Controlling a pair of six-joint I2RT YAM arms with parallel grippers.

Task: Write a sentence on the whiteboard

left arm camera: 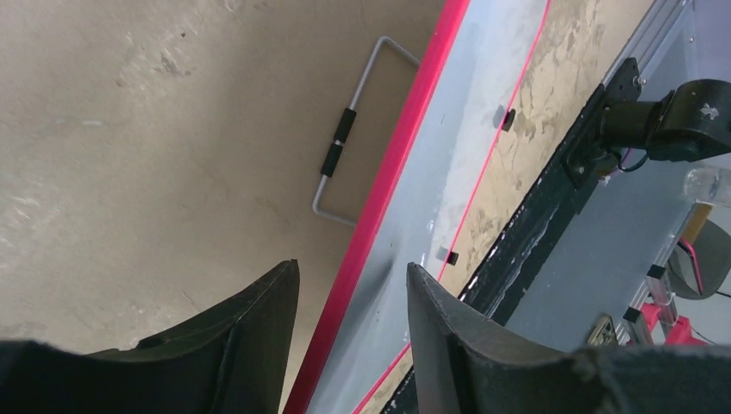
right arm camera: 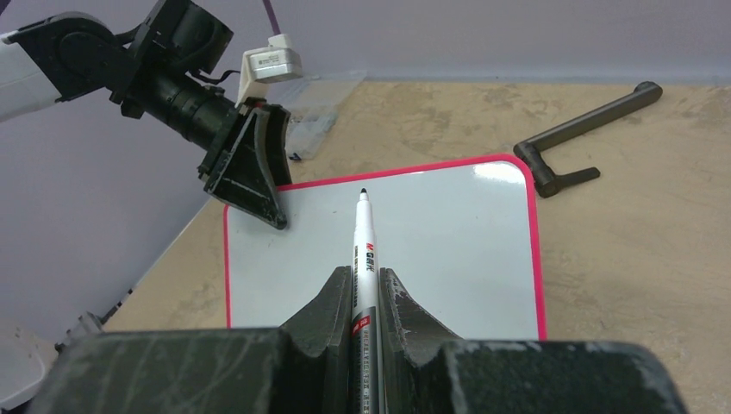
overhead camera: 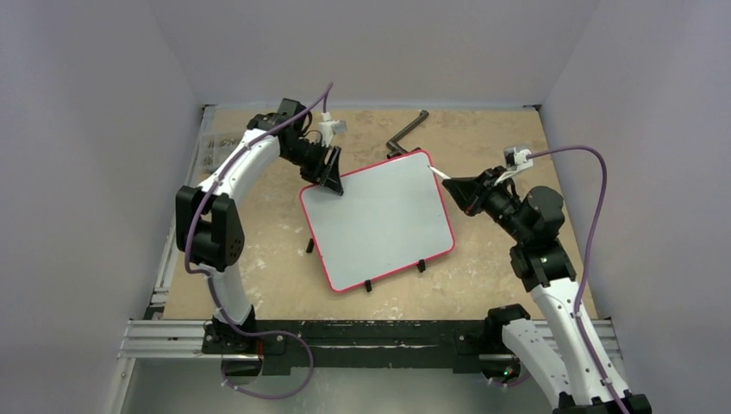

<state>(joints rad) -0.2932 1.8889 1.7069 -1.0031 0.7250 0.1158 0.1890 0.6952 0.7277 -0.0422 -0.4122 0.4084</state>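
Tabletop (overhead camera: pixel 276 289), whiteboard (overhead camera: pixel 379 220), marker (right arm camera: pixel 364 237) in right tool (right arm camera: pixel 364 274)

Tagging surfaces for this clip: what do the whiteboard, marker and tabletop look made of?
Whiteboard: glossy pale coated face, glare at one corner; red rim probably plastic. Marker: smooth white plastic barrel, printed. Table: matte tan board, likely wood or fibreboard, scuffed whitish.

Whiteboard (overhead camera: pixel 377 220): flat rectangular board with rounded corners, standing tilted at mid-tabletop (overhead camera: pixel 276 276) and turned askew to the table edges. The writing surface is an even pale grey-white, bordered by a thin red rim (overhead camera: pixel 392 271). Small black feet (overhead camera: pixel 368 285) project along its near edge.
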